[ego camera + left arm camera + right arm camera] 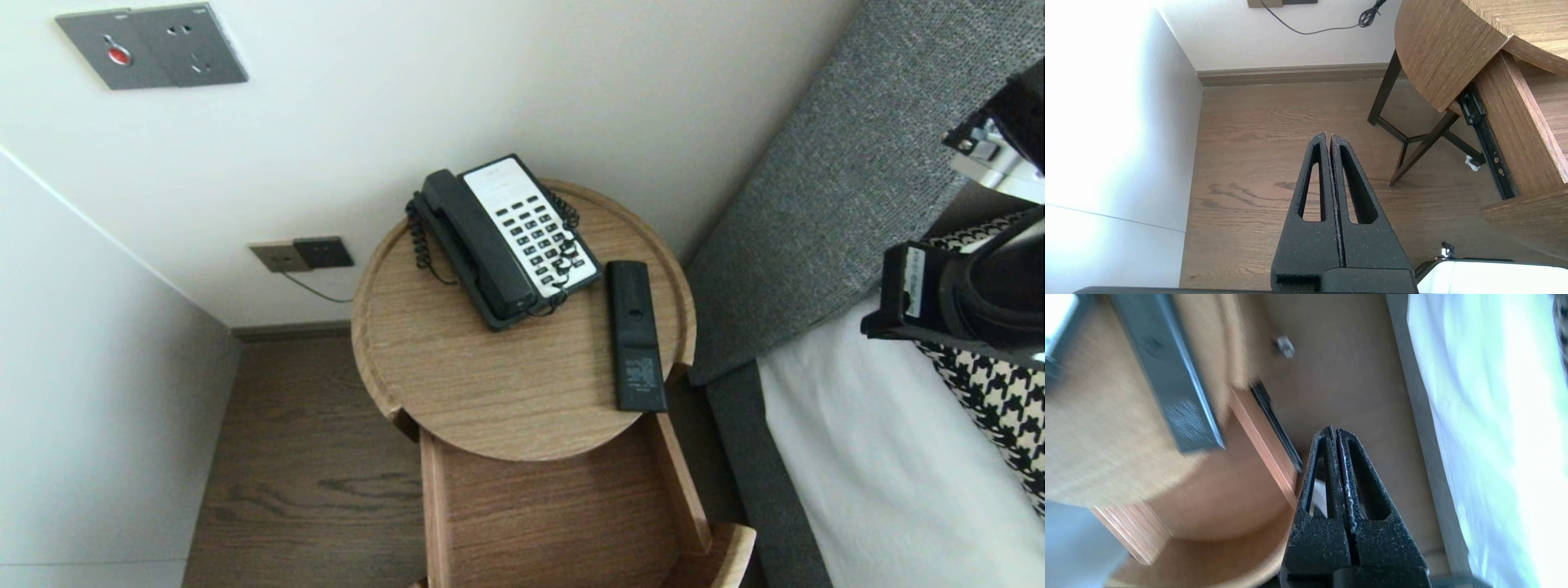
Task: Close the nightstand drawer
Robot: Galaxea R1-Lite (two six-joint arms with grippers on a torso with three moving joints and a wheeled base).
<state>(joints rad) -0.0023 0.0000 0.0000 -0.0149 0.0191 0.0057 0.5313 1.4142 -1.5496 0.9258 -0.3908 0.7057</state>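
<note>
My right arm (pixel 955 302) hangs at the right by the bed (pixel 882 474), jaws pressed together on nothing. The remote (pixel 637 336) lies on the bedside table (pixel 457 367), right of the phone (pixel 506 237). Left arm (pixel 1331 245) jaws likewise closed.

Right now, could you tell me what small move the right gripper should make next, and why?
Probably keep the right gripper shut and move it toward the drawer's front: it is shut on nothing beside the open drawer, and the drawer's front lies nearest. The left gripper hangs shut over the floor.
</note>
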